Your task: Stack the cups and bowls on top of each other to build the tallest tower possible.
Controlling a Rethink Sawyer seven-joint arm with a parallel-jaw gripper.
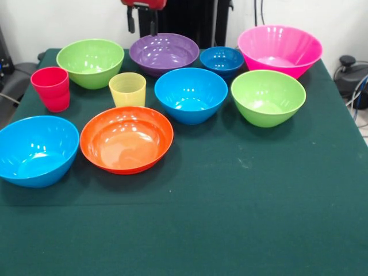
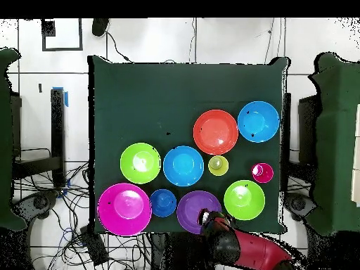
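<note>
My gripper (image 1: pixel 142 24) hangs open and empty above the far rim of the purple bowl (image 1: pixel 164 53); from overhead the gripper (image 2: pixel 209 219) sits at that bowl's (image 2: pixel 195 209) edge. In the back row are a lime green bowl (image 1: pixel 90 62), the small dark blue bowl (image 1: pixel 222 61) and the big pink bowl (image 1: pixel 280 50). Nearer stand the red cup (image 1: pixel 52 88), the yellow cup (image 1: pixel 127 89), a light blue bowl (image 1: pixel 191 95) and a second lime green bowl (image 1: pixel 268 96). Closest are the orange bowl (image 1: pixel 126 139) and another light blue bowl (image 1: pixel 35 150). Each stands alone; no tower shows.
The table (image 1: pixel 247 218) wears a dark green cloth, and its front edge and front right carry nothing. Chairs and cables surround the table (image 2: pixel 140 98) on the floor.
</note>
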